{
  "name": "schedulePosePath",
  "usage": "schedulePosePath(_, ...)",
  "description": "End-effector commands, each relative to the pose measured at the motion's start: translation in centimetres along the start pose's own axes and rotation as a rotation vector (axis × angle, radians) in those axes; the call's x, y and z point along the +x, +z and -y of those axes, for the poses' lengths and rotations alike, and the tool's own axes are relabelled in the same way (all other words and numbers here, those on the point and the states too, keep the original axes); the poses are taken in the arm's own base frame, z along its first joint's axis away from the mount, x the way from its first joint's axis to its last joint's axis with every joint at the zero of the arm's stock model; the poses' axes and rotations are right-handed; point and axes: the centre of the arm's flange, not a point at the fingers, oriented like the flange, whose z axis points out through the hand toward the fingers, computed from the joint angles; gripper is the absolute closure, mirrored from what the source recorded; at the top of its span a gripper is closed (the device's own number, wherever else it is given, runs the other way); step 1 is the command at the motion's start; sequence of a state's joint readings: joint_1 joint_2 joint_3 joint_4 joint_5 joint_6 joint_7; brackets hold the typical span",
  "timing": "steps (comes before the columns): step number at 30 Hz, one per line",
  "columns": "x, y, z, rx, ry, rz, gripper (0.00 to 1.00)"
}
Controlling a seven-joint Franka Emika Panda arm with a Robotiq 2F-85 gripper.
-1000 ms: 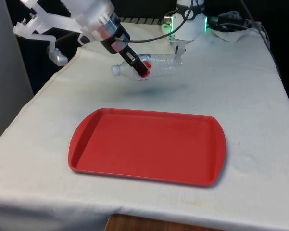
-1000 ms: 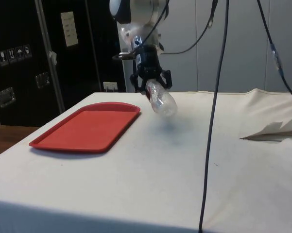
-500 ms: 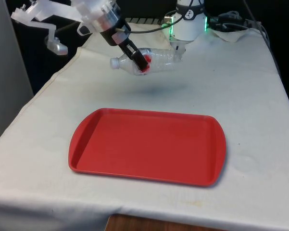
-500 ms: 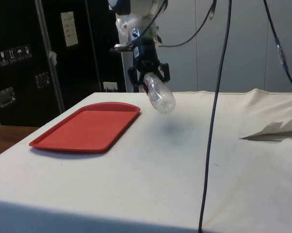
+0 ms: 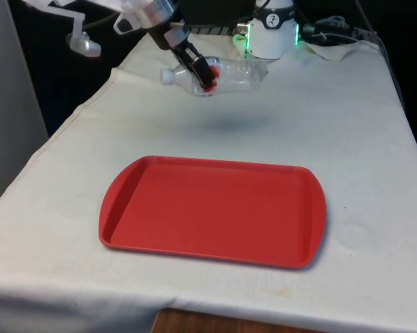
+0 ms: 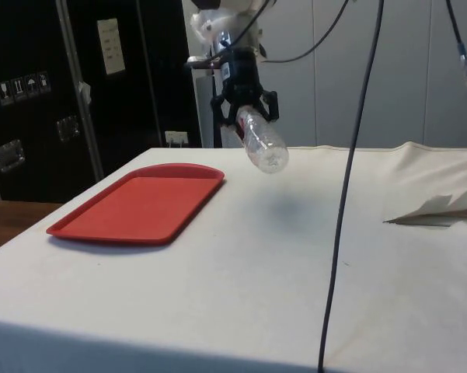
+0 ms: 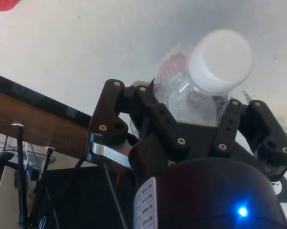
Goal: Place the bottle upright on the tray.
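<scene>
A clear plastic bottle (image 5: 229,75) with a white cap (image 5: 166,75) and a red label hangs on its side in the air above the cloth, beyond the tray's far edge. My gripper (image 5: 202,75) is shut on the bottle near its neck. In the side view the bottle (image 6: 263,142) tilts base-down from the gripper (image 6: 245,115). The wrist view has the bottle's white cap (image 7: 219,59) sticking out between the black fingers (image 7: 148,114). The red tray (image 5: 211,210) lies flat and bare in the middle of the table, nearer the front edge; its rim (image 6: 132,233) is low.
A crumpled white cloth and cables (image 5: 333,35) lie at the table's far right corner in the front view. A black cable (image 6: 346,179) hangs down across the side view. The table edge and a wooden floor strip (image 7: 33,129) appear in the wrist view.
The gripper has risen with the bottle in it, carrying it higher above the cloth. The bottle stays on its side in the same grip. The tray has not moved.
</scene>
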State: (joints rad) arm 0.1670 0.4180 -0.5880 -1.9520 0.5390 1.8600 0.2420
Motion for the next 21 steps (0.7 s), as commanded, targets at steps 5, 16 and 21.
schedulePosePath(5,-1.1,-0.7,-0.6,0.011,-0.011,-0.037,1.0)
schedulePosePath(16,-3.0,-1.6,-1.7,0.028,-0.034,-0.072,1.0)
schedulePosePath(21,-3.7,-1.9,-2.2,0.037,-0.044,-0.088,1.0)
